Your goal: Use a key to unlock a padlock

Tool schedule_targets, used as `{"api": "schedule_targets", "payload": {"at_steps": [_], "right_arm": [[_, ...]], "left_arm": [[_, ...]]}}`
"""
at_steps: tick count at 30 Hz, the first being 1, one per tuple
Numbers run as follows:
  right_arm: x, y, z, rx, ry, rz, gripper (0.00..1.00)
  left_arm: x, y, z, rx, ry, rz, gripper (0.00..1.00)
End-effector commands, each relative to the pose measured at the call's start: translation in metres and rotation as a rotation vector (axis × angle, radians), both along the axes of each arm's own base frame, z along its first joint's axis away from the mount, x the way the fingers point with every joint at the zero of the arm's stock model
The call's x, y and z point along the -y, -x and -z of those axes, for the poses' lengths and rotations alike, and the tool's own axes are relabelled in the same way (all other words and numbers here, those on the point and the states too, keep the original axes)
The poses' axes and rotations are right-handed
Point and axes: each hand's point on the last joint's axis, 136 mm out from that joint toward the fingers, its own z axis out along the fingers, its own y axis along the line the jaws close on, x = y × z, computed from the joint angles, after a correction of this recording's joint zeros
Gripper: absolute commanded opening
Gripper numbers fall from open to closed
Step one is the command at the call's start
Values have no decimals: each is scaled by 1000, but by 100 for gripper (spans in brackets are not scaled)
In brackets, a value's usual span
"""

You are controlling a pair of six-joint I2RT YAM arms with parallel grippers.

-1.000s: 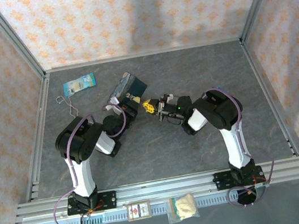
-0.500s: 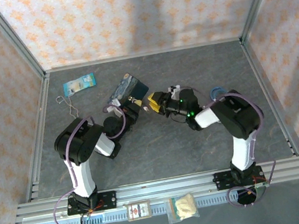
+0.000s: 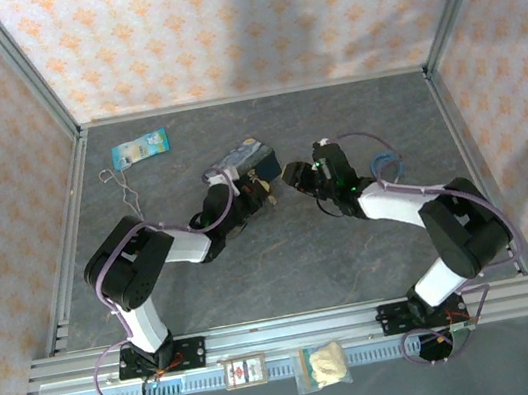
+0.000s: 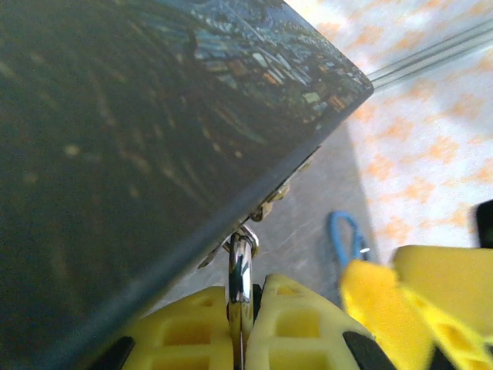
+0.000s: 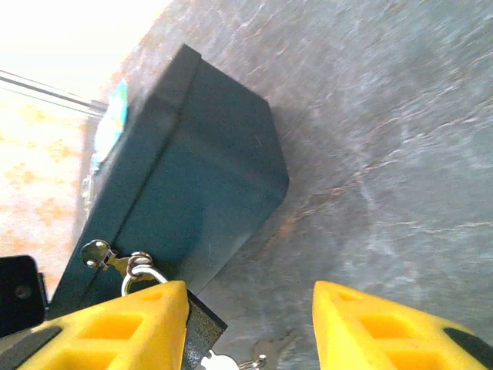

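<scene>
The padlock is hanging from the hasp on the edge of the blue starry-night tin, which is sitting near the middle of the table. Its silvery shackle is looping through the hasp. Its dark body is trailing away from the tin, so in the right wrist view the long axis is running down and to the right.

The left claw is pressing its yellow pads together on the shackle, right under the tin's edge. The right claw is standing with its jaws apart, one pad just beside the padlock body. The key is showing close to the body's lower end; whether it is seated in the lock cannot be told.

A blue carabiner is lying just beside the right forearm. A bent wire loop and a blue packet are lying close together at far left. The packet's print is too small to read.
</scene>
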Motion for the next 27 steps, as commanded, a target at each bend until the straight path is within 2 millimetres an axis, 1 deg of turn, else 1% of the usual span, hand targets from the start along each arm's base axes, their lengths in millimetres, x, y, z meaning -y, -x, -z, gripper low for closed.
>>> {"api": "schedule_targets", "payload": {"at_steps": [1, 6, 9, 12, 13, 16, 18, 22, 24, 27], "right_arm": [[21, -4, -10, 65, 151, 33, 46], [28, -3, -21, 120, 189, 39, 46], [31, 0, -26, 181, 223, 20, 46], [30, 6, -37, 259, 253, -11, 46], [29, 8, -38, 277, 264, -21, 46], [28, 10, -44, 303, 290, -40, 47], [25, 12, -46, 312, 295, -59, 47], [5, 19, -46, 332, 301, -148, 47], [-8, 22, -43, 332, 316, -201, 47], [-29, 25, -31, 310, 365, -294, 47]], "left_arm": [[0, -3, 2, 21, -169, 13, 0], [0, 1, 19, -10, -230, 17, 1], [-3, 1, 24, -18, -246, 7, 14], [-4, 0, 24, -19, -254, -1, 30], [-5, 1, 23, -18, -257, -2, 37], [-8, -1, 15, -10, -252, -16, 52], [-14, 1, 8, -6, -236, -32, 58], [-35, 11, -6, -6, -153, -88, 65], [-53, 16, -12, -6, -111, -134, 68], [-81, 22, -23, 5, -55, -200, 73]]}}
